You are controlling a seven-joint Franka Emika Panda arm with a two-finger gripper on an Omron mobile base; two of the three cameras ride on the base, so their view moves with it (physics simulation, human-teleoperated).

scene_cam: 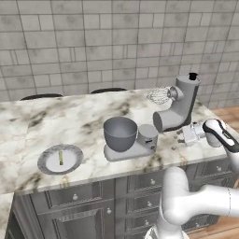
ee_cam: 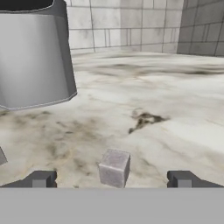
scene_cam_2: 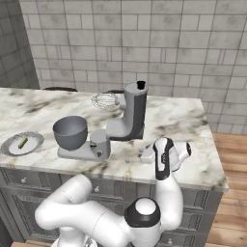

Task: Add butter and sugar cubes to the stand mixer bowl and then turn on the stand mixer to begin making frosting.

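Pincer (ee_cam: 111, 178), spread wide, is held low over the marbled stone bench (ee_cam: 175, 113) astride a small grey sugar cube (ee_cam: 114, 167), just beside the grey stand mixer (scene_cam: 179, 105); deep grey metal bowl (scene_cam: 120, 133) beyond, pale-yellow butter stick (scene_cam: 60, 158) on the far round grey plate (scene_cam: 46, 161).

The stand mixer (scene_cam_2: 126, 116) sits on the marble counter (scene_cam_2: 183, 120), head tilted up, whisk (scene_cam_2: 105, 100) clear of the stand mixer bowl (scene_cam_2: 70, 132). Far left, the butter (scene_cam_2: 22, 143) lies on a grey plate (scene_cam_2: 34, 141). The arm's white hand (scene_cam_2: 166, 153) hovers right of the mixer.
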